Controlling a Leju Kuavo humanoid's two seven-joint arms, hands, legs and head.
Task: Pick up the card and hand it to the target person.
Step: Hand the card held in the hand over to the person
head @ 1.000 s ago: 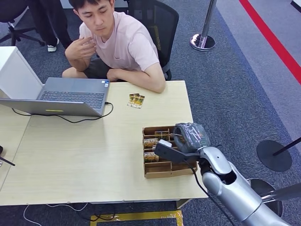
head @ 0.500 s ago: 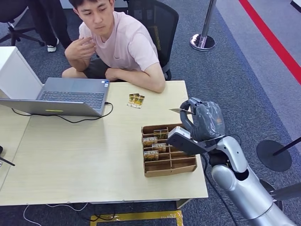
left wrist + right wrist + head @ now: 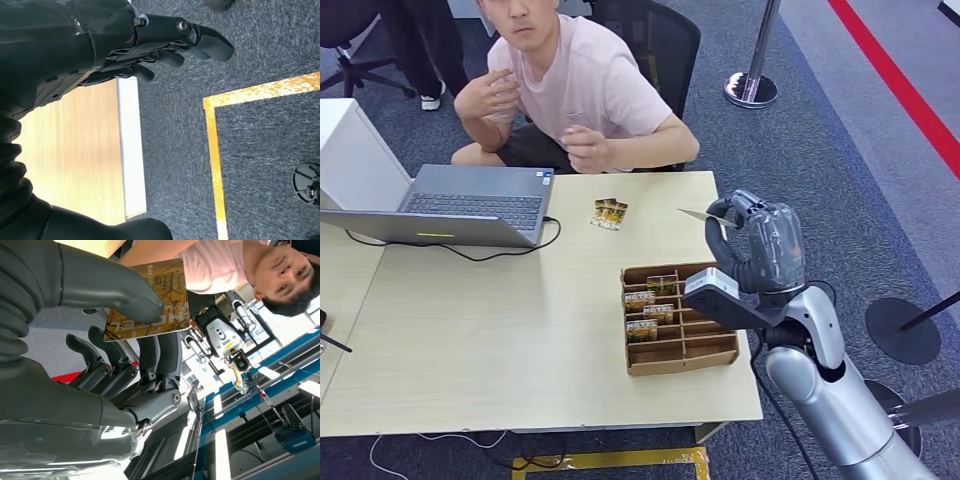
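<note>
While the silver right arm's dark hand (image 3: 761, 245) pinches a thin yellow-brown printed card (image 3: 151, 300) between thumb and fingers, it holds it raised above the light wooden table (image 3: 509, 330), beyond the brown cardboard divided tray (image 3: 678, 335), toward the seated person in a pink shirt (image 3: 584, 85). Beside the table's edge, the left hand (image 3: 162, 42) hangs over grey carpet, fingers extended and holding nothing.

I see the table (image 3: 509, 330) with a laptop (image 3: 463, 205) at its far left and a compartmented tray (image 3: 678, 335) at its near right. Loose cards (image 3: 610, 213) lie toward the far edge, between them. A person (image 3: 576, 90) sits behind the table.

My right hand (image 3: 758, 250) is raised above the table's right edge, beyond the tray, with a card (image 3: 697, 215) between thumb and fingers.
</note>
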